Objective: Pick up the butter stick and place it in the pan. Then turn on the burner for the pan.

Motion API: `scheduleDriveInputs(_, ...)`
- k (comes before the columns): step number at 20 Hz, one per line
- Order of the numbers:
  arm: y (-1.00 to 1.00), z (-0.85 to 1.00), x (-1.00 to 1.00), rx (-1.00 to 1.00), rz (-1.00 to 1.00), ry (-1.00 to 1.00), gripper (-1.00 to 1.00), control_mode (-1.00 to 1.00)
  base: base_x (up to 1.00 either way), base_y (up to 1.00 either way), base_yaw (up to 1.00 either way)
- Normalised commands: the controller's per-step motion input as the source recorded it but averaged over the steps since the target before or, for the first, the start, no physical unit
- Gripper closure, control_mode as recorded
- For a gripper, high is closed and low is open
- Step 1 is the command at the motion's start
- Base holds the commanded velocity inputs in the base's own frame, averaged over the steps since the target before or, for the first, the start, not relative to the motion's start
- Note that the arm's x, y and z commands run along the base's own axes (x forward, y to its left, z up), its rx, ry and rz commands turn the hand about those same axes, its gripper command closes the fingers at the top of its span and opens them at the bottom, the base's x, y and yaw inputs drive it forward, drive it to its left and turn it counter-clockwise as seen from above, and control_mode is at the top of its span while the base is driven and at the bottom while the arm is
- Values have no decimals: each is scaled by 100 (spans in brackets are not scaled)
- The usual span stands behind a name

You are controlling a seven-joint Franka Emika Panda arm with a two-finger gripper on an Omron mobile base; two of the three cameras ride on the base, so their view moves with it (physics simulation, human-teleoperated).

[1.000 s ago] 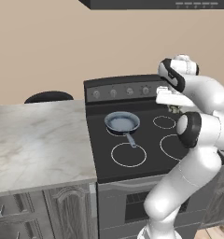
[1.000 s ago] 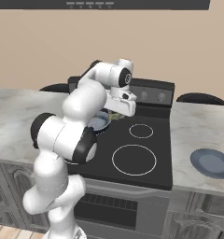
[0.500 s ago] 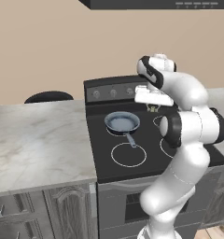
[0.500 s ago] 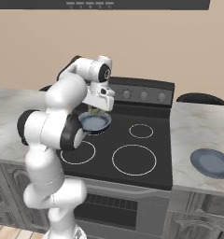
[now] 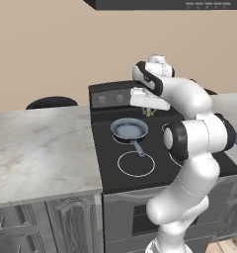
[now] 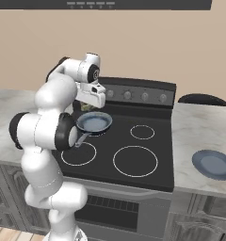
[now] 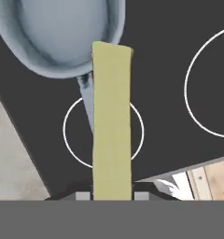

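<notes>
My gripper [image 5: 149, 111] is shut on the butter stick [image 7: 112, 126], a long pale-yellow block that runs up the middle of the hand view. It hangs above the black cooktop, just right of and behind the pan [image 5: 129, 129] in the left base view. The pan [image 7: 62, 32] is round with a grey-blue inside, and its short grey handle [image 7: 87, 93] points at the front-left white circle [image 7: 132, 116]. The butter's far end overlaps the pan's rim in the hand view. The pan [image 6: 93, 122] covers its burner; a thin white arc of the burner [image 5: 121, 142] shows at the pan's front edge.
A larger white circle [image 6: 135, 161] lies front right on the cooktop, a small one [image 6: 142, 132] behind it. Knobs [image 6: 136, 95] line the back panel. A blue plate [image 6: 213, 164] rests on the right counter. Marble counter [image 5: 36, 143] stretches to the left.
The arm has swung left across the cooktop with the butter stick held, from over the right-hand circles to just beside the pan. The pan has not moved.
</notes>
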Motion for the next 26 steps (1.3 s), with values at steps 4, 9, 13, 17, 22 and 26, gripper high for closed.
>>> scheduleDriveInputs(4,1,-19,42,0,7,-19,100,-100,0,0,0)
scheduleDriveInputs(9,1,-31,31,-3,7,-15,100,-100,0,0,0)
scheduleDriveInputs(13,8,-36,13,-8,4,-8,100,-100,0,0,0)
scheduleDriveInputs(17,31,-42,27,-4,3,-2,100,-100,0,0,0)
scheduleDriveInputs(22,34,-33,45,0,2,4,100,-100,0,0,0)
scheduleDriveInputs(26,0,-16,47,0,0,0,100,-100,0,0,0)
